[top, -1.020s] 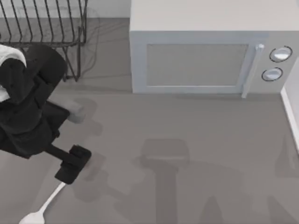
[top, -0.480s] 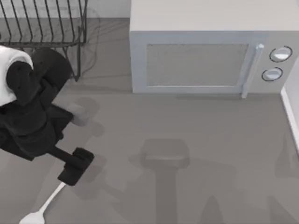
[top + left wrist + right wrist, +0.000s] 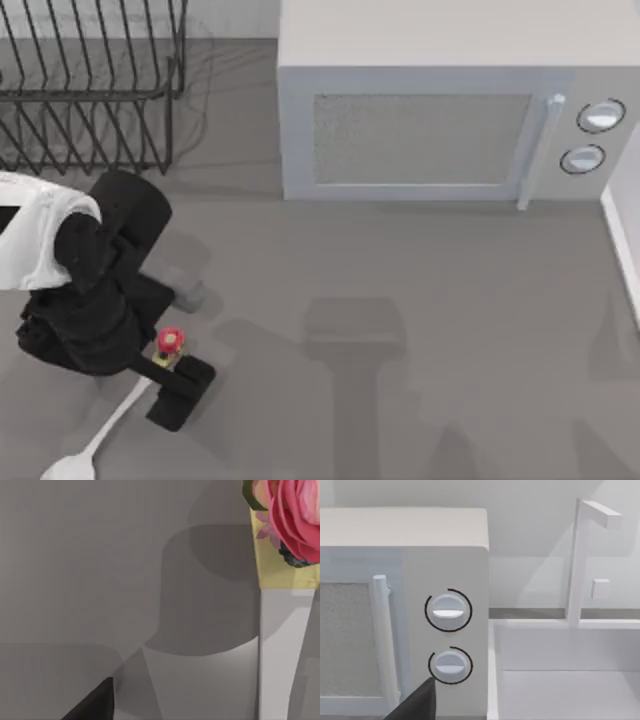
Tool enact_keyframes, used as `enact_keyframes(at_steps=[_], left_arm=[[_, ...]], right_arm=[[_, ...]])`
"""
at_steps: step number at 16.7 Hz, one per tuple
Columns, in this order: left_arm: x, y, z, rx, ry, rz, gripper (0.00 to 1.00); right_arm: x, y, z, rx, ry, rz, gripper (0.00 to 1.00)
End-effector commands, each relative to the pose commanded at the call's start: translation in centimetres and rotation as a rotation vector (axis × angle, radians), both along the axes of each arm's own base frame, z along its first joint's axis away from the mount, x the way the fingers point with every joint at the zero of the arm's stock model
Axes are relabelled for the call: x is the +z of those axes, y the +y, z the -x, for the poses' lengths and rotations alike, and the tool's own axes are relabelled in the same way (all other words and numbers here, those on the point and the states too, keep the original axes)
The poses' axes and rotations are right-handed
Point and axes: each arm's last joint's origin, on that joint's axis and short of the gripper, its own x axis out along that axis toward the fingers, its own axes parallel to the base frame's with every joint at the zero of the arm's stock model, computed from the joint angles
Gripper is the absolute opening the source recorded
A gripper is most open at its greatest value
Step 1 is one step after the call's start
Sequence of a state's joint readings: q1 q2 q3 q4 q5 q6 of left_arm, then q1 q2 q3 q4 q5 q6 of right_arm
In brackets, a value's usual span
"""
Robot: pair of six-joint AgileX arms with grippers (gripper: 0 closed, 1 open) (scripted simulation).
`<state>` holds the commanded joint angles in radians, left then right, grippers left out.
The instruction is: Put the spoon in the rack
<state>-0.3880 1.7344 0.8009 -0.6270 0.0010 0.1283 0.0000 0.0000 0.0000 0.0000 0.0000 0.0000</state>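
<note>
Items before you, top view:

- Slim white spoon [image 3: 105, 438] with an oval bowl, lying slantwise on the grey table [image 3: 420, 330] near its front left corner. The bowl points toward the front edge; the handle runs up to a small red-and-yellow knob [image 3: 169, 343]. In the left wrist view that knob appears as a pink flower on a yellow block [image 3: 290, 535], with the white handle below it.
- Left gripper [image 3: 180, 385], black, placed over the handle end of the spoon, right at the knob. You cannot tell how far its fingers are parted, nor whether they have hold of the handle.
- Black thin-wire dish rack [image 3: 90, 80] with slanted tines, at the table's back left, well apart from the spoon.
- Grey box-shaped microwave [image 3: 450, 110] with two round dials [image 3: 598, 116], just to the right of the rack.

Right wrist view: the microwave's dials [image 3: 448, 611] and a white basin [image 3: 565, 670] beside the microwave.
</note>
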Motion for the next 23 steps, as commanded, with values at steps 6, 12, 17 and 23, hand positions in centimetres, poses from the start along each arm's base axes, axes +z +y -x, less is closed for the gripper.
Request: enact_keyframes(at_steps=[6, 12, 17, 23], left_arm=[[-0.77, 0.07, 0.17, 0.0, 0.004, -0.002, 1.0], [-0.77, 0.07, 0.17, 0.0, 0.004, -0.002, 0.55], [-0.77, 0.07, 0.17, 0.0, 0.004, -0.002, 0.17], [-0.77, 0.07, 0.17, 0.0, 0.004, -0.002, 0.0]], right_arm=[[0.0, 0.0, 0.0, 0.0, 0.0, 0.0, 1.0], [0.0, 0.0, 0.0, 0.0, 0.0, 0.0, 1.0], [0.0, 0.0, 0.0, 0.0, 0.0, 0.0, 1.0], [0.0, 0.0, 0.0, 0.0, 0.0, 0.0, 1.0]])
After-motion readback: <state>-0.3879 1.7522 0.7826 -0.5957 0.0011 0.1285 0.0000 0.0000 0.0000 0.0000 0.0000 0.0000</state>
